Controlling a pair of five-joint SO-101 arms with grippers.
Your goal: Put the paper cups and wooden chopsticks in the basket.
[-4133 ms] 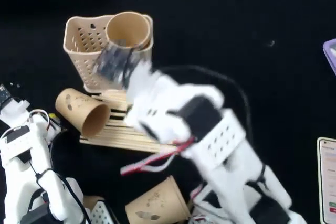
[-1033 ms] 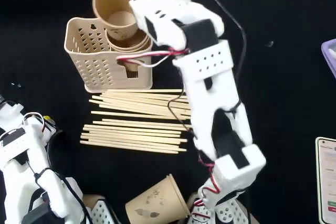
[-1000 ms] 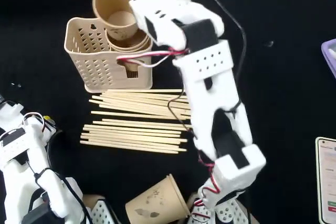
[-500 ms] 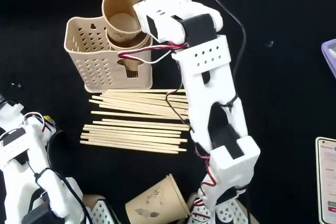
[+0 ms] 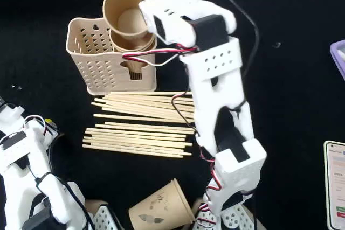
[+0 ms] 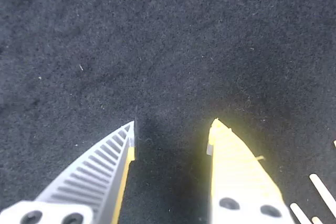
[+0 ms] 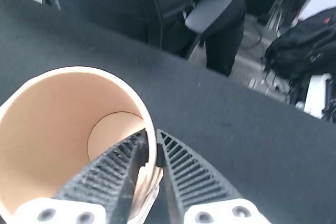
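The beige basket (image 5: 99,60) stands upright at 10 o'clock with a nested cup (image 5: 135,42) inside, the held cup (image 5: 125,10) tilts just above it, rim pinched by the right gripper (image 7: 151,136), chopsticks (image 5: 141,125) lie flat at the basket's 6 o'clock, and a fallen cup (image 5: 161,209) beyond them.

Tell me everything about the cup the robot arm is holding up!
The paper cup is plain tan, empty, with a round bottom showing inside. It is mouth up, tipped a little, over another cup in the basket. The right end effector pinches its rim, one finger inside, one outside.
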